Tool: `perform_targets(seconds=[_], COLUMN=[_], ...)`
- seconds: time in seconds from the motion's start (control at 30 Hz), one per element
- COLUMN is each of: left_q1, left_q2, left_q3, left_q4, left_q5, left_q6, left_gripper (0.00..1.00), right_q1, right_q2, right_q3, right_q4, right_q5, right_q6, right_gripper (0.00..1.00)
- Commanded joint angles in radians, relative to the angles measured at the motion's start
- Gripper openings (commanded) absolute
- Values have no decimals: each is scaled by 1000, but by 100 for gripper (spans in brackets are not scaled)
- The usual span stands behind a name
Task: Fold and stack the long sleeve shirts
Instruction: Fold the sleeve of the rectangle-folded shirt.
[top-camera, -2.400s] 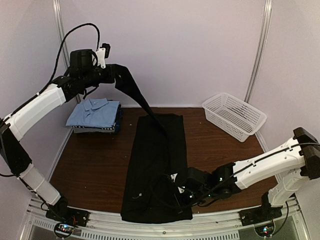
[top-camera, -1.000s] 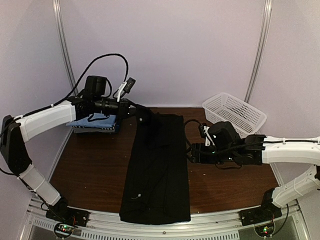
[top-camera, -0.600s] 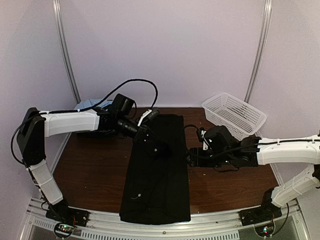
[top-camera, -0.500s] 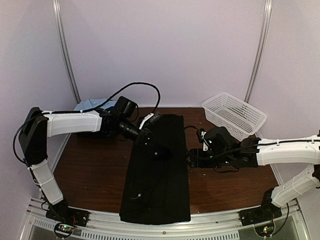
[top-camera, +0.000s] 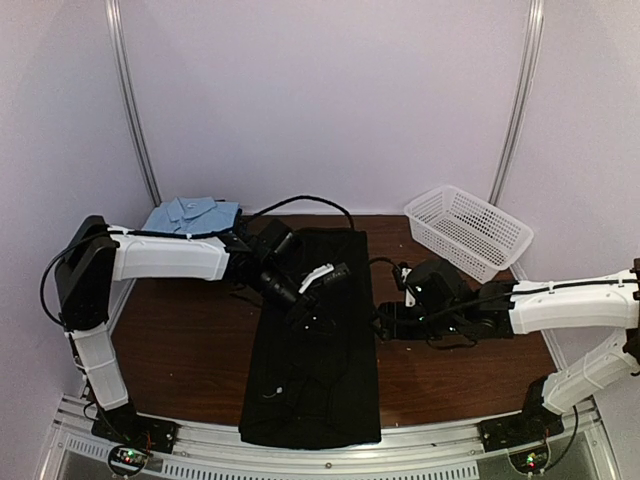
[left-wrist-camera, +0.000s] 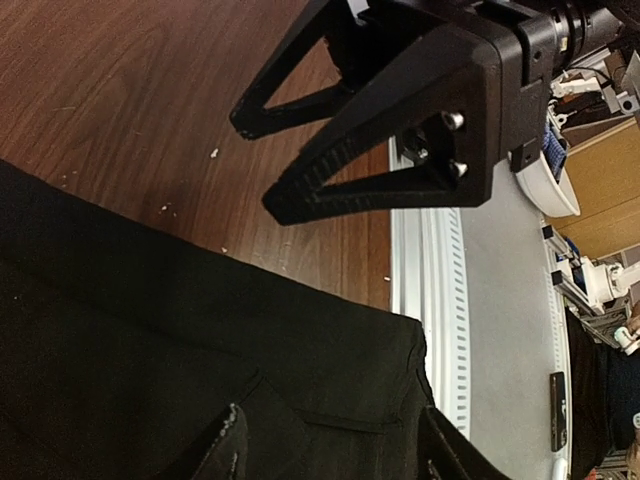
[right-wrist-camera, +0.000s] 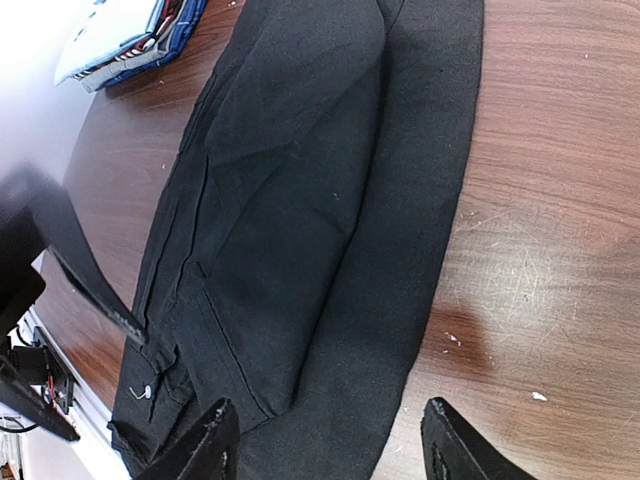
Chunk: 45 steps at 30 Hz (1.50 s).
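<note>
We see the black shirt (top-camera: 315, 360) flat on the bench (top-camera: 180, 340), a long strip from bottom centre up to mid-frame. Left gripper (top-camera: 312, 298) sits low over its middle, fingers (left-wrist-camera: 232, 440) apart, nothing between them. Right gripper (top-camera: 383, 322) is just off the shirt's right edge, fingers (right-wrist-camera: 212, 440) apart too, empty. Farther back, a light blue shirt (top-camera: 190, 213) tops a folded stack upper left; white basket (top-camera: 468, 232) upper right.
</note>
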Motion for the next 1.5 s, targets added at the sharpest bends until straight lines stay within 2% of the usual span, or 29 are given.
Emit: perform_targets(seconds=[0.0, 0.07, 0.17, 0.23, 0.33, 0.47, 0.63, 1.0, 1.47], left_q1=[-7, -6, -3, 8, 19, 21, 21, 21, 4], left_q2=[-2, -14, -40, -61, -118, -171, -202, -143, -125], left_q3=[17, 5, -23, -61, -158, -287, -387, -389, -413], left_q4=[14, 46, 86, 103, 155, 225, 282, 278, 253], left_q5=[-13, -60, -261, -310, -344, -313, -312, -369, -365], left_q6=[6, -33, -141, -216, -321, -468, -572, -616, -616], left_gripper=[60, 59, 58, 57, 56, 53, 50, 49, 50], right_q1=[-5, -5, -5, -5, -5, -5, -5, -5, -5], right_q2=[22, 30, 33, 27, 11, 15, 30, 35, 48], right_q3=[-3, -1, 0, -7, -19, -25, -33, -47, -53], right_q4=[11, 11, 4, -2, -6, 2, 22, 45, 68], right_q5=[20, 17, 10, 16, 25, 24, 14, 11, 1], right_q6=[-19, -23, -29, -29, -28, -28, -22, -17, -17], right_gripper=[63, 63, 63, 63, 64, 64, 64, 64, 64])
